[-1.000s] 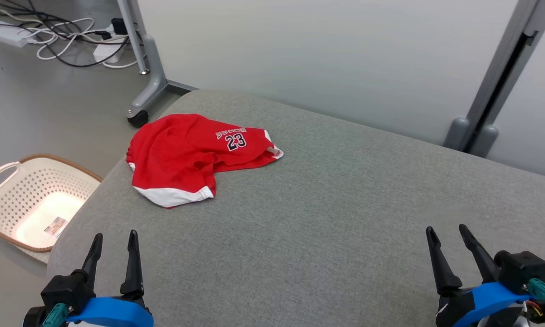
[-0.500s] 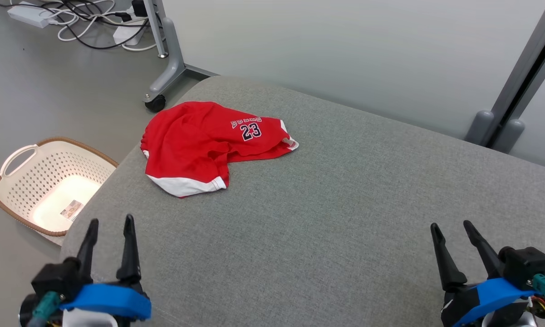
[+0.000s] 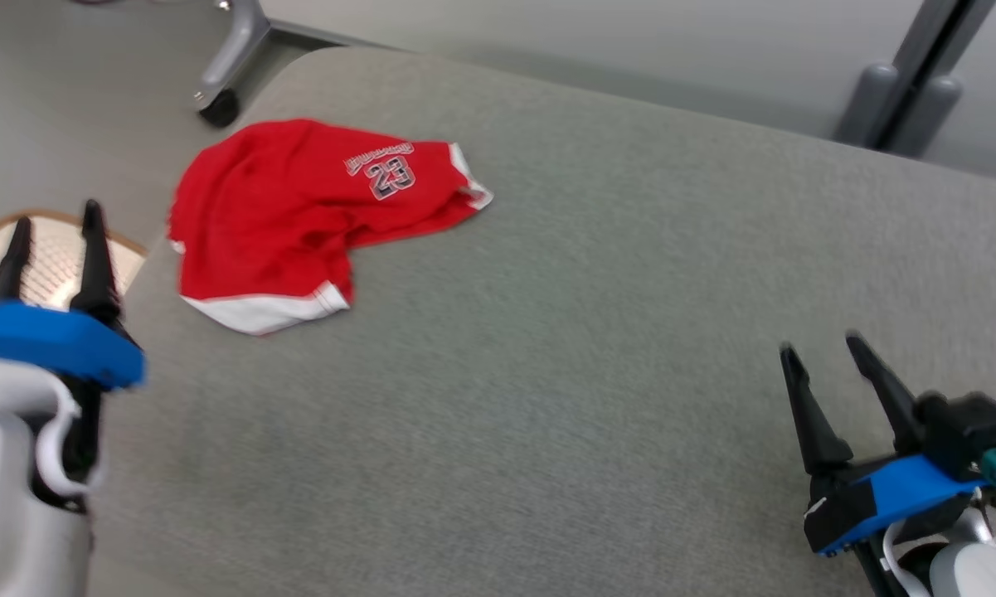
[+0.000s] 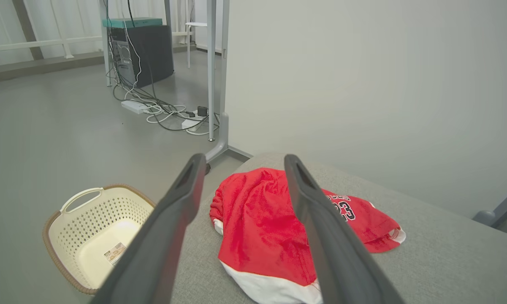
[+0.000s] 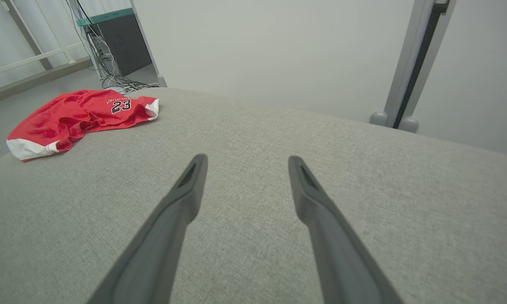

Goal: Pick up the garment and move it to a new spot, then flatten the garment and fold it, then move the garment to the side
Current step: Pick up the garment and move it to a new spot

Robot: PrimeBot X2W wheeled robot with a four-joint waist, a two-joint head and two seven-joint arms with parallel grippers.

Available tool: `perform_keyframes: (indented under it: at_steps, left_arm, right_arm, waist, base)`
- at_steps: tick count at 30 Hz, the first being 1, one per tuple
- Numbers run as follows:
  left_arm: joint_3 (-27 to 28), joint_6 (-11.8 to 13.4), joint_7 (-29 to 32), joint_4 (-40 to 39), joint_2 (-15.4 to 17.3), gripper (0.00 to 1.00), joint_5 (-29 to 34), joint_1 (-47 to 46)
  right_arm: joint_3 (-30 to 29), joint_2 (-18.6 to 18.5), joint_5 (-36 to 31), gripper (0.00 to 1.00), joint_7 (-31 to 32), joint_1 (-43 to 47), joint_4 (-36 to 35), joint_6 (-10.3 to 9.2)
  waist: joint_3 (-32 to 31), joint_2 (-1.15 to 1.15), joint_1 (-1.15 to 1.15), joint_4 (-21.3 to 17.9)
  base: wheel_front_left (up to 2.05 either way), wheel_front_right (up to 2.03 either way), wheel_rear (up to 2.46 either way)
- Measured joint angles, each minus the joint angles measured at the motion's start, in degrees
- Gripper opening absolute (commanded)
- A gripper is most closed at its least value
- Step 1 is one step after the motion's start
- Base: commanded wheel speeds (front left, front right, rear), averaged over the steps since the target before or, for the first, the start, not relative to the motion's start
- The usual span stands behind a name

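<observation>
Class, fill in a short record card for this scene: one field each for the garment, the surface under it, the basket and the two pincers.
Garment: red garment, white trim, number 23, rumpled, not folded
Surface: grey cushion, garment near its far left corner
Basket: cream basket on the floor, left of the cushion
Left: left pincer open, pointing toward the garment, not touching it
Right: right pincer open, holding nothing, well away from the garment

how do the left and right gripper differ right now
The left gripper is at the left edge of the cushion by the basket, close to the red garment; the right gripper is far from it. The left gripper points at the garment; the right gripper points at bare cushion. Both are open and empty.
</observation>
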Motion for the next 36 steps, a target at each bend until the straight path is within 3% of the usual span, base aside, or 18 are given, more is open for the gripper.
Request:
perform_keyframes:
  at_steps: [4,13,18,22,23,24,31,36]
  left_arm:
    - [1.1,-0.3,3.9,7.3,3.2,1.0,-1.1,-5.9]
    - [5.8,1.0,6.6,19.6,6.8,1.0,-4.6,-11.4]
    - [7.3,3.1,6.9,24.8,7.9,1.0,-5.2,-12.1]
    - [8.4,3.5,13.1,28.1,7.9,1.0,-8.5,-12.4]
    - [8.7,3.5,14.4,28.4,8.0,0.35,-9.2,-12.8]
    - [8.8,3.4,15.1,28.6,8.0,0.02,-9.6,-12.9]
    - [6.4,-0.2,17.5,25.6,8.1,0.0,-9.4,-11.9]
    - [3.6,-2.3,16.2,17.8,11.2,0.0,-5.9,-12.8]
  right_arm:
    - [1.8,-1.7,-0.1,1.0,1.2,-3.1,-3.0,0.0]
    - [3.8,-4.5,-1.2,1.0,-0.8,-8.7,-9.1,0.0]
    - [5.0,-5.2,-1.6,1.0,-2.5,-10.4,-10.9,0.0]
    - [4.4,-5.5,-1.5,1.0,-2.9,-10.4,-11.3,0.0]
    - [4.0,-5.5,-1.5,1.0,-2.9,-10.4,-11.3,-0.01]
    - [3.8,-5.5,-1.5,1.0,-3.0,-10.3,-11.2,0.0]
    - [2.9,-4.2,-0.7,1.0,-5.0,-9.3,-8.6,0.0]
    - [2.8,-2.6,-0.2,1.0,-6.5,-7.9,-5.8,-0.01]
  waist:
    - [5.4,0.0,0.01,-3.7]
    - [16.4,0.0,0.01,-11.9]
    - [20.1,0.0,0.01,-15.0]
    - [20.9,0.0,0.0,-16.4]
    - [20.9,0.0,-0.01,-16.5]
    - [20.8,0.0,-0.01,-16.6]
    - [15.5,0.0,-0.01,-15.6]
    - [9.2,0.0,-0.01,-14.4]
  base:
    - [0.0,0.0,0.0]
    - [0.0,0.0,0.0]
    - [0.0,0.0,0.0]
    - [0.0,0.0,0.0]
    - [0.0,0.0,0.0]
    - [0.0,0.0,0.0]
    - [0.0,0.0,0.0]
    - [0.0,0.0,0.0]
